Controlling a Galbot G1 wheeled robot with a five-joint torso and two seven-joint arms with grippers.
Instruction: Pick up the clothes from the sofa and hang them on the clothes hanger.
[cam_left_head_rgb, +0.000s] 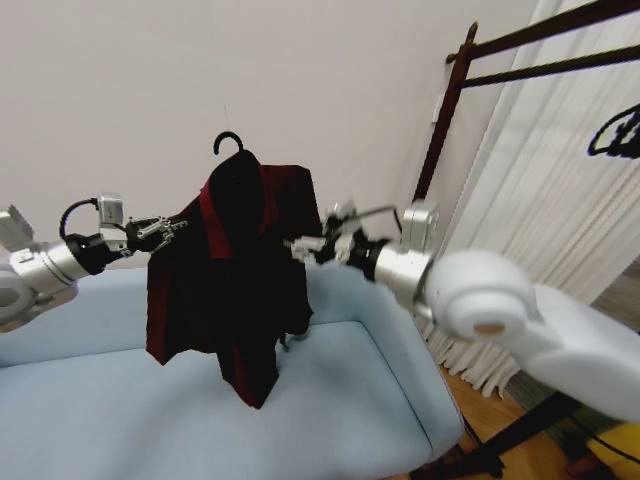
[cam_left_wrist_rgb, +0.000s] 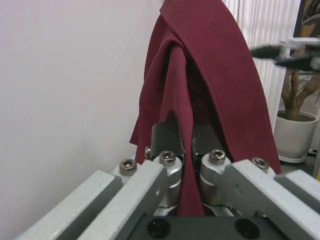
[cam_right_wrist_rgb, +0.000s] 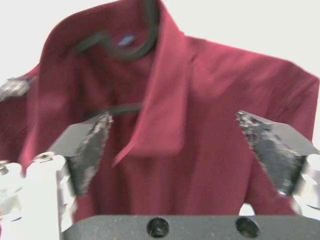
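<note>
Shirt (cam_left_head_rgb: 235, 280) on hanger (cam_left_head_rgb: 229, 135), long axis vertical and hook up, hangs over the sofa (cam_left_head_rgb: 380, 400) between both tools. Left wrist view: left tool (cam_left_wrist_rgb: 186, 142) clamped on a fold. Right wrist view: right tool (cam_right_wrist_rgb: 172, 122) wide, facing the collar.

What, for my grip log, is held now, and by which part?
The left pincer is shut on the red shirt, pinching a fold at its side edge; the right pincer is open, holding nothing.

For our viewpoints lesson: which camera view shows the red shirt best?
Head view: the whole red shirt hangs on its hanger. Left wrist view: a fold pinched in the left gripper. Right wrist view: its collar beyond the open right gripper.
</note>
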